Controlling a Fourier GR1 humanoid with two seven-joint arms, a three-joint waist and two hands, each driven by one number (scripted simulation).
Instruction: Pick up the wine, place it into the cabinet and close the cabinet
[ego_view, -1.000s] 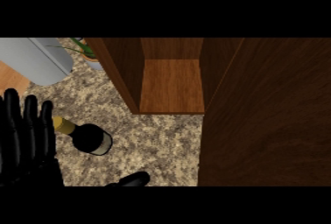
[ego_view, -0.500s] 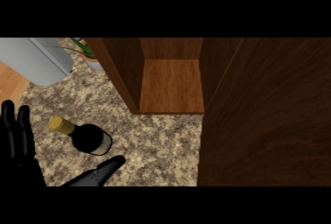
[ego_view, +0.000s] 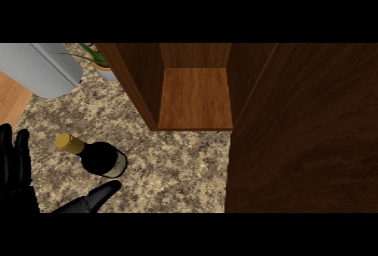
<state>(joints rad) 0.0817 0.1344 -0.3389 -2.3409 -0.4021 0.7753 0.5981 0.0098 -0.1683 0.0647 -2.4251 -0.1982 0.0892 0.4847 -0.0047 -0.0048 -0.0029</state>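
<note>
The wine bottle is dark with a gold cap and a pale label. It stands on the speckled counter, left of the cabinet. The cabinet is brown wood and stands open, its shelf bare. Its door fills the right side of the view. My left hand shows at the left edge, fingers straight and pointing up, just left of the bottle and apart from it. The black thumb of my left hand comes in from the lower edge, its tip just below the bottle. That hand holds nothing.
A grey rounded object lies at the back left. A potted plant stands behind it, by the cabinet's left wall. The counter's edge runs along the far left.
My left hand has sunk toward the lower left corner. Its thumb has moved left, to just below the bottle. The bottle has not moved.
</note>
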